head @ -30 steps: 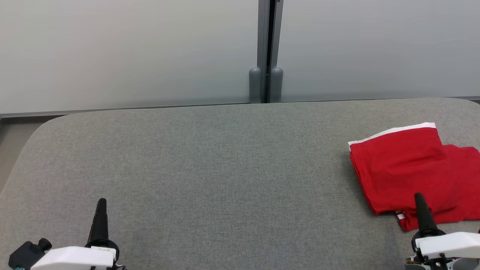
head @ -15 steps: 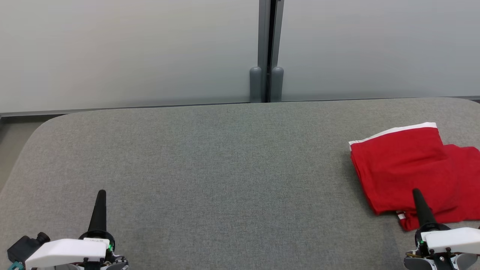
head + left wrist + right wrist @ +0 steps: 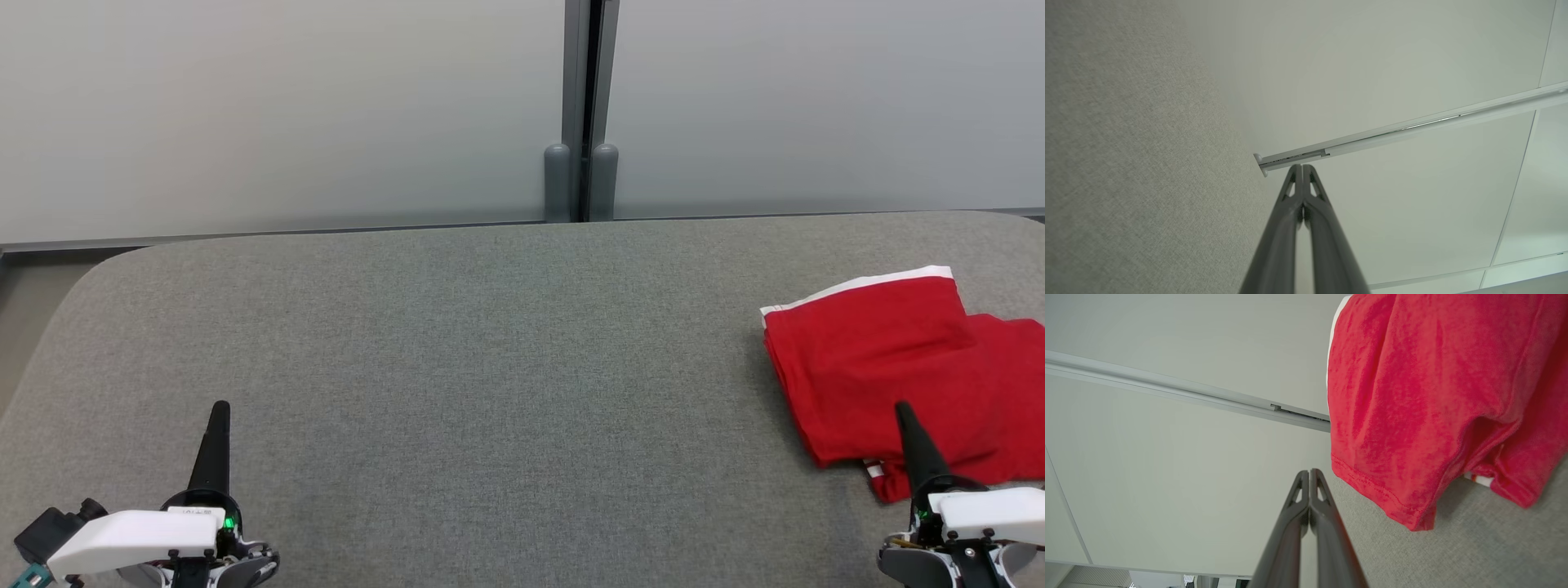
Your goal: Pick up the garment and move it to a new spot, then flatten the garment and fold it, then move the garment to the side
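Red garment (image 3: pixel 882 367) lies folded just ahead of the right claw (image 3: pixel 901 408), which like the left claw (image 3: pixel 220 406) is pressed together empty, so a sloppy forward nudge could rumple it.

Quick count: one garment (image 3: pixel 890 367), one table (image 3: pixel 490 343), two grippers (left gripper (image 3: pixel 219 410), right gripper (image 3: pixel 903 410)), two panels (image 3: pixel 277 114) at the back, and two posts (image 3: pixel 556 184) between them.

Probably an office: frosted glass partitions (image 3: pixel 286 114), felt table (image 3: pixel 490 367).
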You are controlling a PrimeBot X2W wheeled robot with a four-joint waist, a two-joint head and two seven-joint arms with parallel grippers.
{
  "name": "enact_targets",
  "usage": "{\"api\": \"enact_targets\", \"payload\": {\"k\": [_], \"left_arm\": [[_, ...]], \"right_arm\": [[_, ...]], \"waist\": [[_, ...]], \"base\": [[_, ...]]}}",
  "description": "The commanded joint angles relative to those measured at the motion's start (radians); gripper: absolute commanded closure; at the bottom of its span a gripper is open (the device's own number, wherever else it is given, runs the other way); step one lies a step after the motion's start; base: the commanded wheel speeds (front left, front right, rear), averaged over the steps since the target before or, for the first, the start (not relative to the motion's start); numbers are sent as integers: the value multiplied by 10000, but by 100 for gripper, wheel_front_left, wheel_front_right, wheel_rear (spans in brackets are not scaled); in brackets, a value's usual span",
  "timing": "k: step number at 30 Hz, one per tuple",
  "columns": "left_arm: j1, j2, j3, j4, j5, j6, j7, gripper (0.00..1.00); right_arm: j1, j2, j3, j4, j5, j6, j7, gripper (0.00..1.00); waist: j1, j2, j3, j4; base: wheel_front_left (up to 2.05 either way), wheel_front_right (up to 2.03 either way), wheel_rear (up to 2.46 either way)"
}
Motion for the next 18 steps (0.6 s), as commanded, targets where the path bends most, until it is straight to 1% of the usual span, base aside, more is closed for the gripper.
{"api": "enact_targets", "payload": {"k": [1,18], "left_arm": [[-262,69,54,-31,-252,-64,69,100],[-531,85,98,44,-1517,-108,405,100]], "right_arm": [[-191,-101,-33,-27,287,1,89,100],[-376,-118,-64,53,1652,2,425,100]], "waist": [[0,0,3,2],[0,0,32,17]], "base": [[0,0,0],[0,0,0]]}}
